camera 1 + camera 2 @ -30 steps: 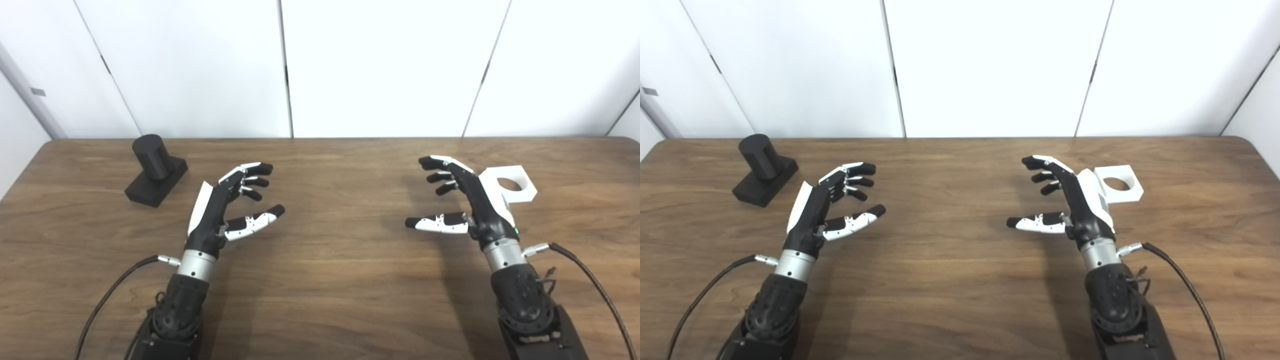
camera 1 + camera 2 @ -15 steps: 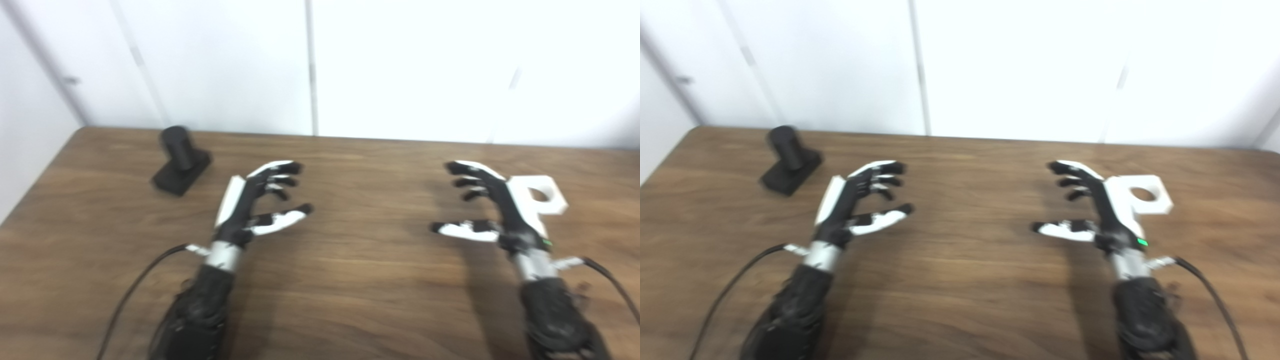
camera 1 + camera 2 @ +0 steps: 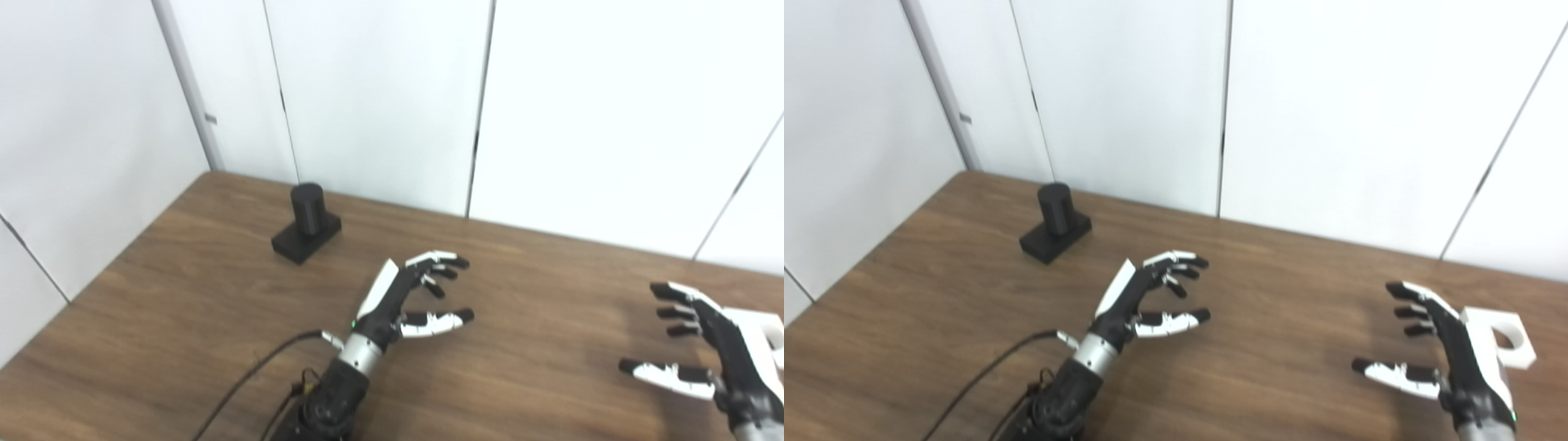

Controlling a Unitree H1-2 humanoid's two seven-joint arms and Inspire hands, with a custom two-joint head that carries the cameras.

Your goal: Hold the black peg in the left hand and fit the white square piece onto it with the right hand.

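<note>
- My left hand [image 3: 1139, 303]: open, empty, above the brown wooden desk [image 3: 968, 294].
- My right hand [image 3: 1448, 355]: open, empty.
- Black cylindrical peg on its square base [image 3: 1055, 222]: upright, far left.
- White square piece with a round hole [image 3: 1503, 344]: just beside my right hand.

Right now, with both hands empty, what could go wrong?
The peg stands far from the open left hand, near the table's far left corner, so a clumsy reach might tip it or push it toward the edge. The white piece is partly hidden behind the open right hand, so grasping it could go askew.

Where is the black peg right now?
The black peg stands upright on the table near its far left corner, beyond the open left hand, untouched.
</note>
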